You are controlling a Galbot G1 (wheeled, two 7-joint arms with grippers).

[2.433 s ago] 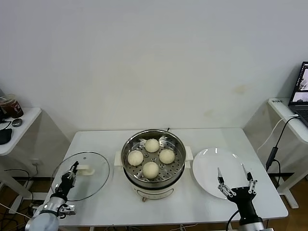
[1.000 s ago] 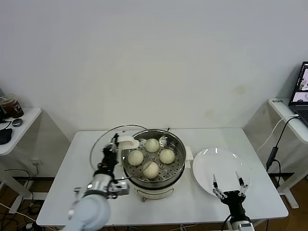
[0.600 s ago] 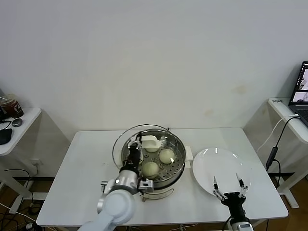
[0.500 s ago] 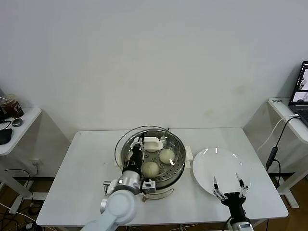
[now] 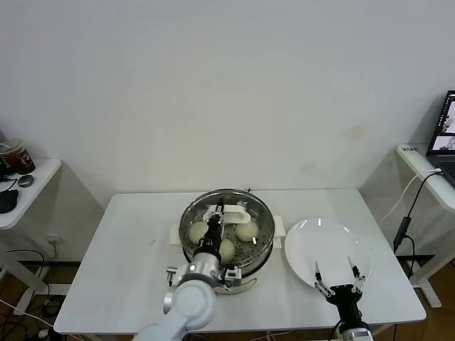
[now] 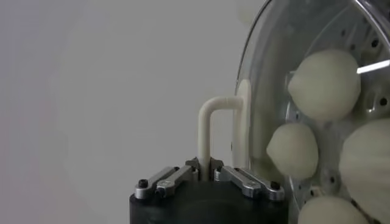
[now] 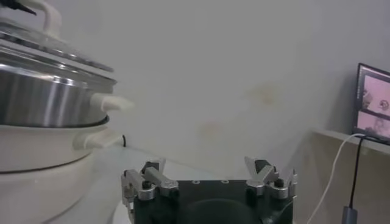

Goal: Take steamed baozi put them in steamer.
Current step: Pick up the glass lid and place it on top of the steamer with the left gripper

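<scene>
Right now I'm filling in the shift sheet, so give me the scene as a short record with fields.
steamer: centre of the white table, glass lid over it
lid handle: pinched by the left claw, shut on it
baozi: four inside the steamer, seen through the lid
plate: beside the steamer on the robot's right, nothing on it
right claw: open, at the plate's near edge, holding nothing
</scene>
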